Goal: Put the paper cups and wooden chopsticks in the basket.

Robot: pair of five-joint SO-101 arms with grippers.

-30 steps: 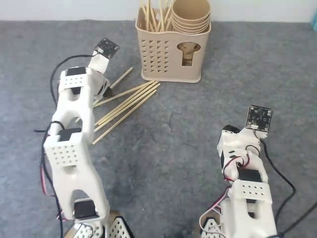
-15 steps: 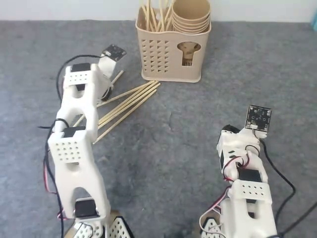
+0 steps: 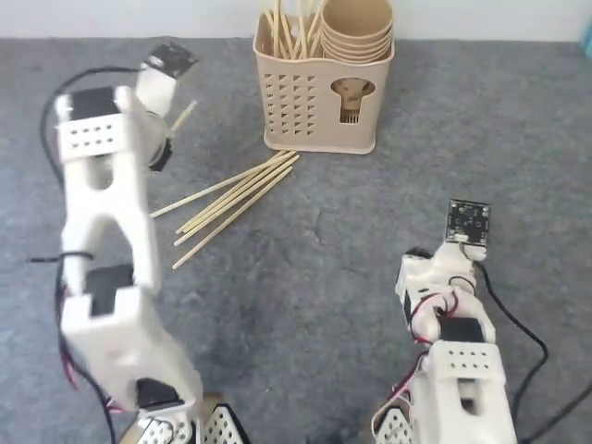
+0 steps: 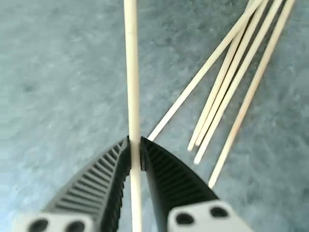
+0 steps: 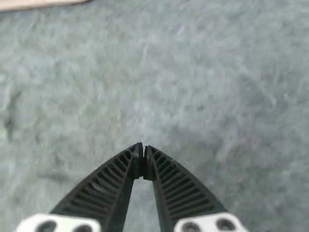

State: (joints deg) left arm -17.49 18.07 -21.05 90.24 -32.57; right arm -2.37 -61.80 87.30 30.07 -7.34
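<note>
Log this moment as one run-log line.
left jaws: shut on chopstick | right jaws: shut, empty | loose chopsticks: on table beside basket | paper cups: stacked in basket

White arms (image 3: pixel 106 240), black ribbed tool (image 5: pixel 141 147), dark cables (image 3: pixel 513 314)

1. The basket (image 3: pixel 319 102) is beige plastic with perforated walls, sitting upright at top centre of the high view.
2. The paper cups (image 3: pixel 357 28) are tan, nested in one stack, standing in the basket's right side.
3. A few wooden chopsticks (image 3: pixel 287 28) stand on end in its left side, leaning a bit.
4. The loose chopsticks (image 3: pixel 231 194) lie flat on the grey mat (image 3: pixel 370 213), fanned diagonally just lower left of the basket.
5. A single chopstick (image 4: pixel 131 72) is pinched in the left gripper (image 4: pixel 134 141) at upper left, apart from the pile.
</note>
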